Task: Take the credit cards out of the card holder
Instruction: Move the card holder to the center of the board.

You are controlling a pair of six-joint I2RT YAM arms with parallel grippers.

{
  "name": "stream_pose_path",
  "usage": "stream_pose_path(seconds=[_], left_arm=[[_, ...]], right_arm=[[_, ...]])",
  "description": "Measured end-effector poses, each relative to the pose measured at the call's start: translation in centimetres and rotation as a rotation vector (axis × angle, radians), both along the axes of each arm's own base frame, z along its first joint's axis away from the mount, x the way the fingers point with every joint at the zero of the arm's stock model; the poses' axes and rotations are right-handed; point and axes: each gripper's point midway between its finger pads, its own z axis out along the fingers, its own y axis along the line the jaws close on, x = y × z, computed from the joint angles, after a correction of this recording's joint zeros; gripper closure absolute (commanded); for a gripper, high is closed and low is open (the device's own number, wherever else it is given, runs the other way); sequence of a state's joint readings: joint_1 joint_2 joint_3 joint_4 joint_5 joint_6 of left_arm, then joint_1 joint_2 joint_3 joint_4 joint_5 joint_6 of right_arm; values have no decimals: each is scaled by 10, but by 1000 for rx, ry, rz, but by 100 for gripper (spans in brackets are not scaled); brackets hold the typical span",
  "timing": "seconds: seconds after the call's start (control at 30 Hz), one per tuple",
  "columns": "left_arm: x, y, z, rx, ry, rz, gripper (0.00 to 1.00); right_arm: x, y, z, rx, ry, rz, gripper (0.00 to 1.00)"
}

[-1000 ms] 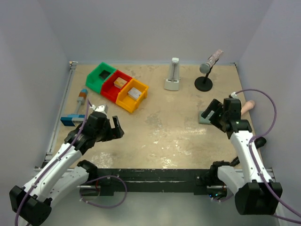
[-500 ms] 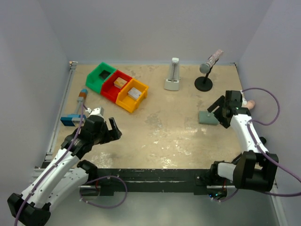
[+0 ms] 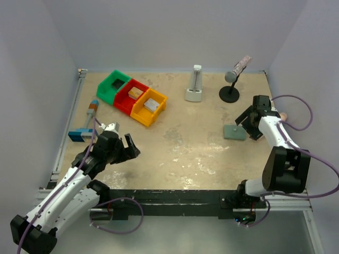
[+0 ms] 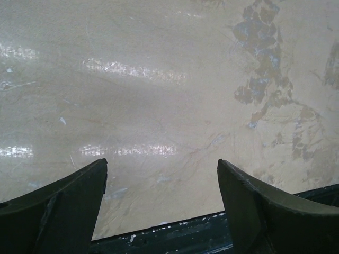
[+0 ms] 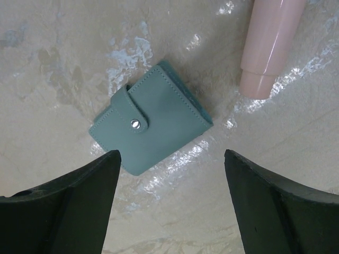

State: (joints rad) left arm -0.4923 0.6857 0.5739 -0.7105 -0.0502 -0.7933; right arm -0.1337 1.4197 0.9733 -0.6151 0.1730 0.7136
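Showing the card holder (image 5: 151, 124) lying flat near the right side of the table (image 3: 196, 153), held shut by its snap tab (image 5: 130, 119), so that no credit cards are visible. The right tool (image 3: 247, 124) hovers just above it, angled downward, its two fingers spread wide and holding nothing. In the right wrist view the holder sits between and just ahead of the fingertips, slightly toward the finger at the left of that view. Its long axis runs diagonally across the gap, from lower left to upper right, neither along nor square to the closing line, so a wrist turn would probably be needed before a clean pinch. A pink cylinder (image 5: 267, 42) rests near the holder's far corner, not touching it. The left tool (image 3: 123, 144), likewise spread and empty, hangs over the table well apart on the opposite side, so the right arm is plainly the nearer.
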Motion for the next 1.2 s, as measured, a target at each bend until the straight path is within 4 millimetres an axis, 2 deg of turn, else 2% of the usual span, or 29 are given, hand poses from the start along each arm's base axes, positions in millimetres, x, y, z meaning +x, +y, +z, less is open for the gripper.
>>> stream_pose_path(seconds=[0.33,0.6,0.83,1.03,1.2], left_arm=[[1,-20,0,-66,29,-64,13],[1,-28,3,-110,36,-72,14],[-3,-30,-6,-126,56,-76,14],[-2,-34,-11,-143,77,-76,16],[0,-38,-9,-159,73,-79,17]], right_arm=[[15,1,-4,59,45,-40,17],[13,5,-21,161,90,-149,17],[13,6,-32,185,129,-184,18],[20,7,-30,196,149,-180,23],[25,6,-27,192,161,-172,31]])
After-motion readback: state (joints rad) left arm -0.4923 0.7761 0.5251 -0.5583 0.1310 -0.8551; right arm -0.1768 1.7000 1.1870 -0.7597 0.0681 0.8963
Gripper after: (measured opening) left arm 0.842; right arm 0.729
